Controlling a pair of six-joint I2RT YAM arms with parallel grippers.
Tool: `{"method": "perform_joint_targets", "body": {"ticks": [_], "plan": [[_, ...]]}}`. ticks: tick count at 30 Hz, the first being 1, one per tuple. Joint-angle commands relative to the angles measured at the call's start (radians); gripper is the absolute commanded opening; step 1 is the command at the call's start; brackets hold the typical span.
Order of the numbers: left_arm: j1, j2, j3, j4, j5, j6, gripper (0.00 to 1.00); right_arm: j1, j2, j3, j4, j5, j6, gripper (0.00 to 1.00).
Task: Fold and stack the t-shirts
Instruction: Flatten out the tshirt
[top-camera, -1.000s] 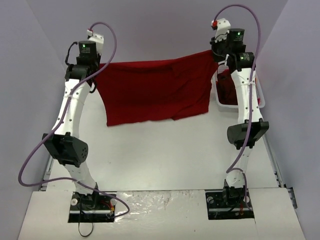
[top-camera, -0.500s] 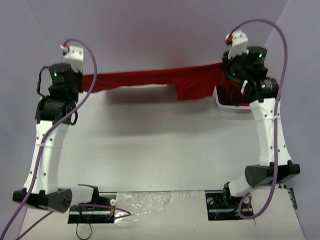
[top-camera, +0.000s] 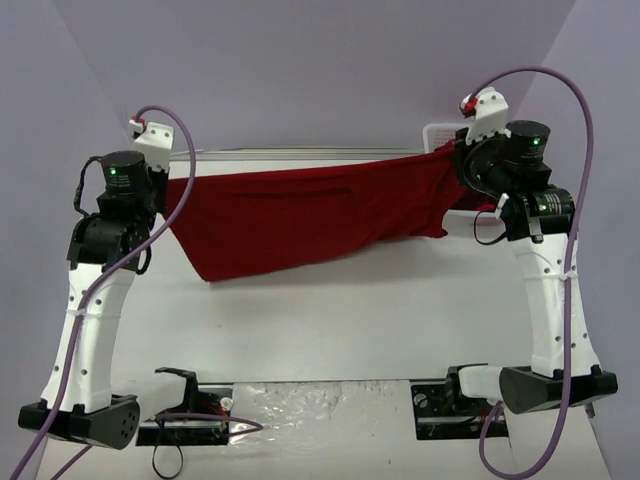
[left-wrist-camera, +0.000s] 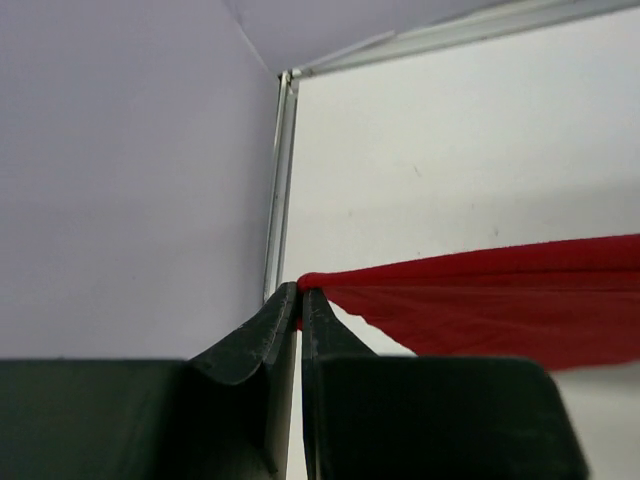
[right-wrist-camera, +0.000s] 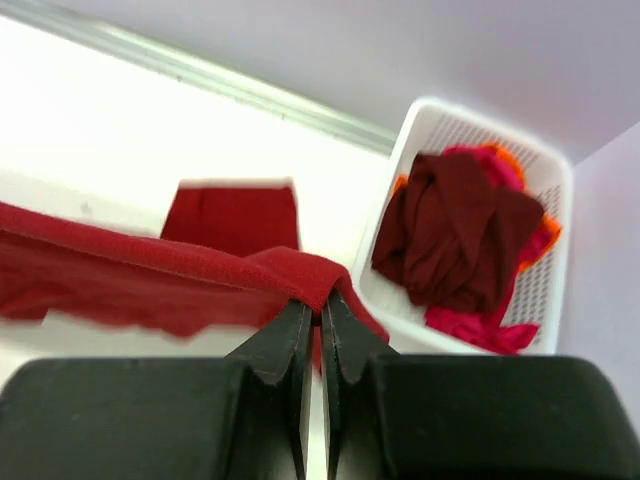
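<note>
L gripper (left-wrist-camera: 300, 295) + R gripper (right-wrist-camera: 318, 305) both pinching shirt (top-camera: 300, 215) corners | since 1s ago we pulled back, it now hangs stretched between them | looks rdy to lay flat for fold

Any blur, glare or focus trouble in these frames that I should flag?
Top view: sharp and evenly lit, the stretched t-shirt crisp. Right wrist: its hanging hem and the same shirt's flap behind are smeared. Left wrist: the near fingers are dark and slightly soft.
</note>
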Motion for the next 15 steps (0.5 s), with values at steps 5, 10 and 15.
{"method": "perform_joint_targets", "body": {"ticks": [5, 10, 15], "plan": [[0.008, 0.002, 0.152, 0.046, -0.046, -0.013, 0.02, -0.025, 0.041, 0.145, 0.064, 0.034, 0.025, 0.00], [0.008, 0.097, 0.245, 0.100, -0.078, -0.014, 0.02, -0.031, 0.211, 0.313, 0.067, 0.050, 0.029, 0.00], [0.011, 0.267, 0.268, 0.138, -0.104, -0.011, 0.02, -0.031, 0.437, 0.457, 0.069, 0.037, 0.046, 0.00]]}}
